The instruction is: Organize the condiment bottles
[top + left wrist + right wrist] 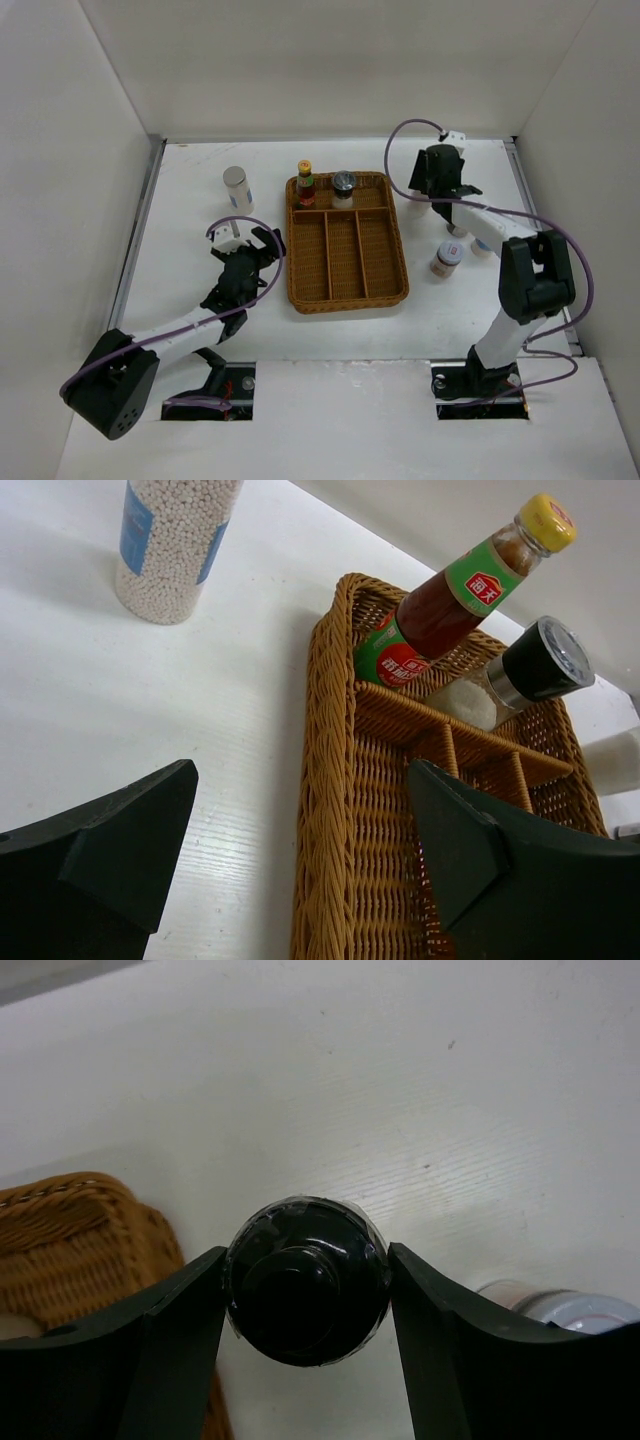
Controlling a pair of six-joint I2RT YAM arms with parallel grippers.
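Seen from the right wrist, my right gripper (pixel 306 1295) is shut on a black-capped bottle (pixel 305 1260), with a finger pressed against each side of the cap, just right of the wicker tray (pixel 75 1245). From above, this gripper (pixel 432 193) hides only the bottle's top. The red sauce bottle with its yellow cap (pixel 305 183) and a dark-lidded jar (pixel 343 186) stand in the tray's far compartment. A tall white-and-blue jar (pixel 236 188) stands left of the tray. My left gripper (pixel 262 242) hovers open at the tray's left rim (pixel 325 810), holding nothing.
Three small jars (pixel 447 261) (pixel 457 230) (pixel 483 246) stand on the table right of the tray, under my right arm. A silver-lidded jar (pixel 570 1310) sits close to the right finger. The tray's three long compartments (pixel 345 255) hold nothing. White walls enclose the table.
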